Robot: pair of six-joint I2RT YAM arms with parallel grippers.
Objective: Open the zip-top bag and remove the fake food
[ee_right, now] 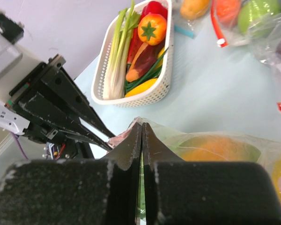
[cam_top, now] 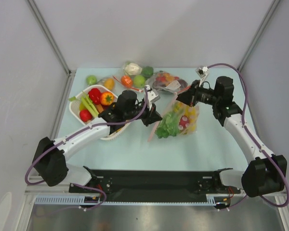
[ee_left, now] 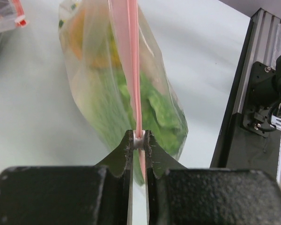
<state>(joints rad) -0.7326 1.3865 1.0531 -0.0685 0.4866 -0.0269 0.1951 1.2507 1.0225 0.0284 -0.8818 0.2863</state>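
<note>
The opening step is in hand, and nothing is out yet. The left gripper (ee_left: 139, 140) is clamped on the pink zip strip (ee_left: 132, 56), which runs straight away from its fingertips, with the bag (ee_left: 89, 79) spreading on both sides beyond them. The right gripper (ee_right: 141, 133) has its fingers pressed together, seemingly on thin plastic at the far end of the same edge, so the bag lies between the 2 hands. The toy food (cam_top: 176, 122) is all inside, with the lettuce (ee_left: 157, 110) nearest the left fingertips.

Next, I judge, each hand must hold only 1 wall of the mouth and pull away from the other so the seal splits. If either hand pinches both walls, it won't.

That is hard to tell. The strip is blurred, the right fingertips hide their own hold, and I cannot make out whether the seal has parted anywhere. A basket (ee_right: 152, 93) sits by the left arm.
</note>
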